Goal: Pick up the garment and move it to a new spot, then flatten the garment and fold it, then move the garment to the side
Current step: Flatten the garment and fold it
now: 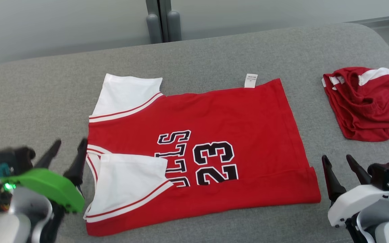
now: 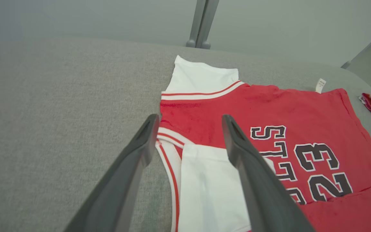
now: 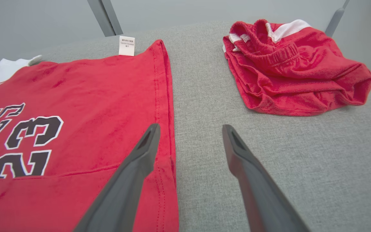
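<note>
Jaws on left gripper [image 1: 70,150] and right gripper [image 1: 337,163] stand wide, empty, flanking the red jersey [image 1: 235,118]; it lies flat on the grey cushion [image 1: 46,94], near edge seemingly folded over; more folding and the move aside remain.

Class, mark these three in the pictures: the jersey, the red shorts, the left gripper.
jersey [image 1: 248,118], head view: plain red cloth beyond the number.
red shorts [image 3: 288,74], right wrist view: bunched cloth below the waistband.
left gripper [image 2: 189,117], left wrist view: midway between its open fingertips.
</note>
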